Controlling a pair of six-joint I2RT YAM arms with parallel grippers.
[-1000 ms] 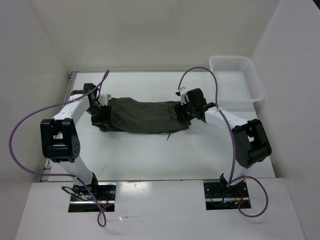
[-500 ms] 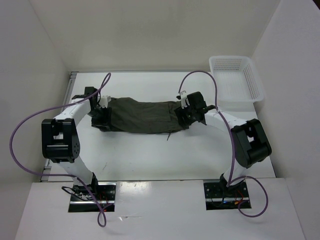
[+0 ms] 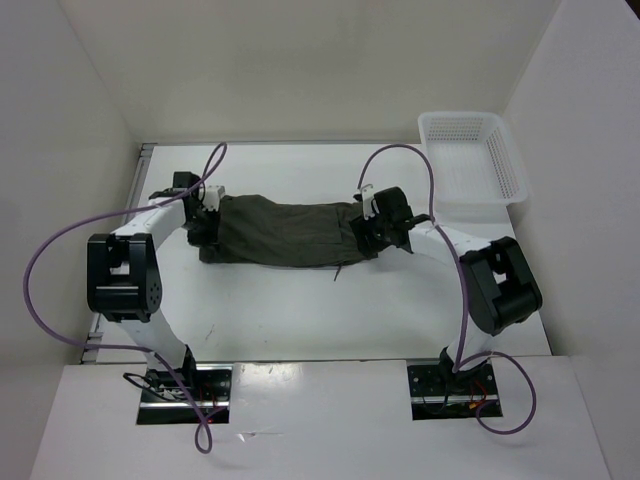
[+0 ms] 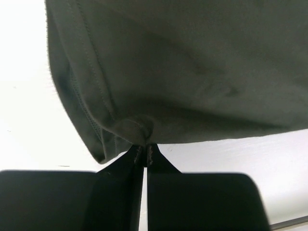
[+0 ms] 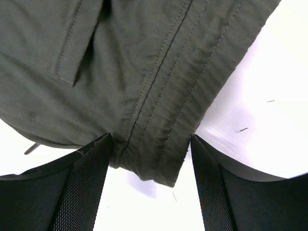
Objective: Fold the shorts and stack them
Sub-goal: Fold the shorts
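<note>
shorts (image 5: 144, 72) hem, right hand (image 5: 151, 138) spread around it

A robotics lab test cell is shown: a plain white bench (image 3: 300, 320) is closed in on three sides by bare white walls (image 3: 300, 70), and a left arm (image 3: 120, 280) and a right arm (image 3: 500, 285) are bolted at its near edge. Loose purple cables (image 3: 40, 270) are looped from the arms to base plates (image 3: 185, 393) with exposed wiring, and a white plastic basket (image 3: 470, 135) is set at the far right corner.
</note>
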